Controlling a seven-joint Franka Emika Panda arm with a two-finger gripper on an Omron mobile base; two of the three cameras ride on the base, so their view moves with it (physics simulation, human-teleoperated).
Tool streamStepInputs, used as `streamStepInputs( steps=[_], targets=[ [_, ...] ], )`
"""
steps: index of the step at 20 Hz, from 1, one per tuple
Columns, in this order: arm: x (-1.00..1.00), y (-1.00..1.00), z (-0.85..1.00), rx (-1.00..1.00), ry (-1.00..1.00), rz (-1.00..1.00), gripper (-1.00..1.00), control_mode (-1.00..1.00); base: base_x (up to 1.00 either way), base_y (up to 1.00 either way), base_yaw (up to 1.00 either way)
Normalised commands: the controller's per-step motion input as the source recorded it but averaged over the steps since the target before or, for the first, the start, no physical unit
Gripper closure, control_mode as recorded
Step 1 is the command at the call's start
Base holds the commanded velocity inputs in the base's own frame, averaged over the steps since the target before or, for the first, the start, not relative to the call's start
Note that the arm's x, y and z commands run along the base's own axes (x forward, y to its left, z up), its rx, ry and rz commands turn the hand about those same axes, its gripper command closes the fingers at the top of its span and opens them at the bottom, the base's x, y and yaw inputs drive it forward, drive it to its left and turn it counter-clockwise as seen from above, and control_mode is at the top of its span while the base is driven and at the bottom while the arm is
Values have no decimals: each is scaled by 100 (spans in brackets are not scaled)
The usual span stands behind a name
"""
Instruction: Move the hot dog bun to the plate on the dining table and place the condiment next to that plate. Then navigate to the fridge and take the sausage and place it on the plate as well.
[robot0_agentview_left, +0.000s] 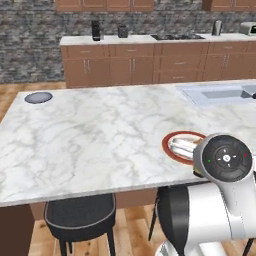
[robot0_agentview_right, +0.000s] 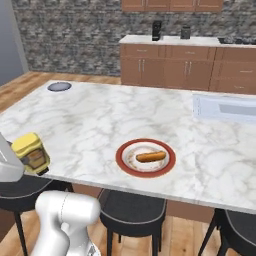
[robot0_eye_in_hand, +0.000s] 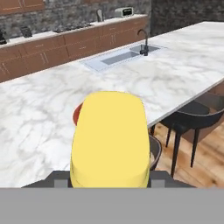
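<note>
I have the fingers pinching the condiment (robot0_agentview_right: 32, 151) at the counter's (robot0_agentview_right: 95, 125) near edge. The hot dog bun (robot0_agentview_right: 150, 156) lies on the plate (robot0_agentview_right: 145, 171). I should set the bottle down upright beside the rim, not touching it.

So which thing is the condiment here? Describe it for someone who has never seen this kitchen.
Start at the marble dining table and find the red-rimmed plate with the hot dog bun near its front edge. Beside the plate, the gripper holds the condiment: a squat yellow bottle, the one yellow thing there.
</note>
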Motion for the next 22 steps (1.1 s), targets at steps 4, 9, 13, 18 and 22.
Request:
streamStepInputs(
  steps=[4, 9, 13, 18, 22],
  targets=[
    [35, -5, -4, 0, 0, 6, 100, -100, 32, -4, 13],
    [100, -1, -15, 0, 9, 4, 100, -100, 0, 0, 0],
    [92, 0, -36, 0, 4, 0, 100, -100, 0, 0, 0],
    [68, 0, -68, 7, 0, 3, 100, -100, 0, 0, 0],
    [36, 0, -60, 1, 5, 7, 100, -100, 0, 0, 0]
  ],
)
